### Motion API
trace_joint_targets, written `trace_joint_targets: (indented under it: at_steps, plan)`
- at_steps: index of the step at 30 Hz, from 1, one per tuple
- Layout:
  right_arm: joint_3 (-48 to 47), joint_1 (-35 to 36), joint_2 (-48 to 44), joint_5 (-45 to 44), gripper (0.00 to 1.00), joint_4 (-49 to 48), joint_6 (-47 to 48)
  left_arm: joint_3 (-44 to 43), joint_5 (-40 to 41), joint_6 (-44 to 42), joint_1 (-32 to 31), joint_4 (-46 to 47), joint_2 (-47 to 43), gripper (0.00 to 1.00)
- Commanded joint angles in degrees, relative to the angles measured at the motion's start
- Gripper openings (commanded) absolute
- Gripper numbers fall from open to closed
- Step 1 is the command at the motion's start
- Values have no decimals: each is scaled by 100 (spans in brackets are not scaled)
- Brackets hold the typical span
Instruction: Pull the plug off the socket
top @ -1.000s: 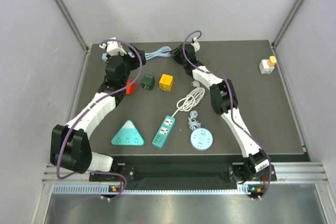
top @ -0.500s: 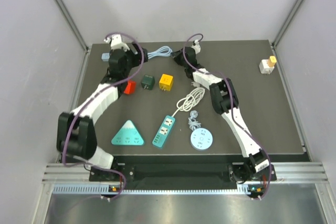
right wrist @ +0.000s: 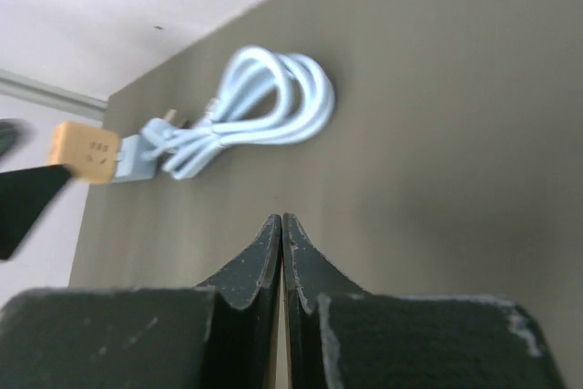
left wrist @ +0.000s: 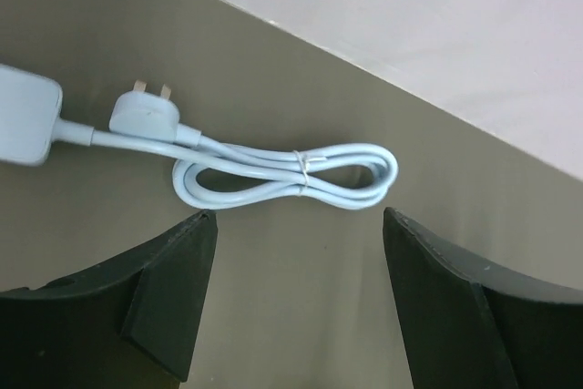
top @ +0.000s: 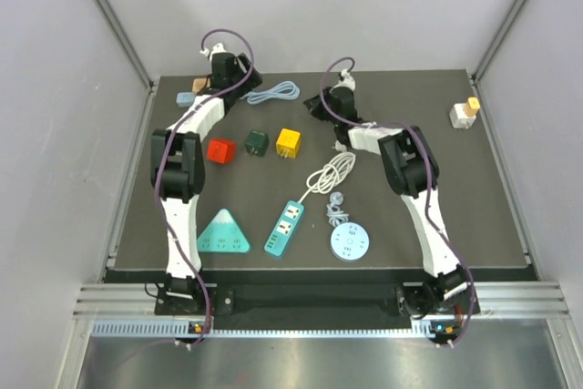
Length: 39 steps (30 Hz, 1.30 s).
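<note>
The left pincer [left wrist: 298, 225] is held spread and empty just in front of the coiled blue cable [left wrist: 291, 173]. The right pincer [right wrist: 281, 225] is pressed together with nothing between its fingers and is pointed toward the same cable. At one end of the cable a pale blue socket [right wrist: 132, 159] is seen. A tan plug [right wrist: 84, 152] appears to be seated on top of it, and this is judged to be the plug to pull.

The cable's own loose plug [left wrist: 146, 114] lies beside the coil with its pins bare, so it could be taken by mistake. The socket is not held down. If only the tan plug is pulled, socket and cable may be dragged over the bench [left wrist: 455, 161] together.
</note>
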<state>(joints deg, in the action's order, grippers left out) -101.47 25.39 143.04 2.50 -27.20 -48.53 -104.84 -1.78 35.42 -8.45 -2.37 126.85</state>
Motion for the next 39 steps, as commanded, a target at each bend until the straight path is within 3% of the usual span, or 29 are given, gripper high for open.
trace_joint_targets:
  at_steps: [1, 5, 8, 17, 27, 30, 31, 33, 34, 36, 39]
  plan:
    - [346, -270, -970, 145, 1, -874, 687, -555, 590, 991, -25, -527, 322, 78]
    - [1145, -552, -1252, 364, 0, -1559, 381, -635, 758, 1940, -61, -388, 613, 77]
    - [1462, -754, -1358, 532, 0, -1893, 152, -266, 793, 2923, -104, -2, 631, 76]
    - [2218, -1088, -1718, 690, 0, -2570, -33, 631, 1488, 4725, -263, 439, 657, 73]
    - [2439, -1247, -1718, 769, 0, -2922, -209, -265, 1699, 5475, -280, 378, 1535, 66]
    - [2404, -1247, -1683, 778, 0, -2922, -227, -300, 1795, 5537, -298, 501, 1668, 56]
    - [2395, -1255, -1674, 778, 0, -2914, -235, -300, 1804, 5494, -298, 562, 1685, 42]
    - [2351, -1255, -1639, 787, 0, -2853, -235, -309, 1778, 5388, -324, 598, 1712, 26]
    - [2308, -1247, -1631, 796, 0, -2791, -227, -292, 1743, 5353, -342, 615, 1703, 12]
    - [2272, -1255, -1604, 830, 0, -2764, -209, -300, 1708, 5125, -429, 624, 1668, 0]
    - [2176, -1247, -1578, 936, 0, -2615, -113, -309, 1681, 4668, -639, 589, 1536, 0]
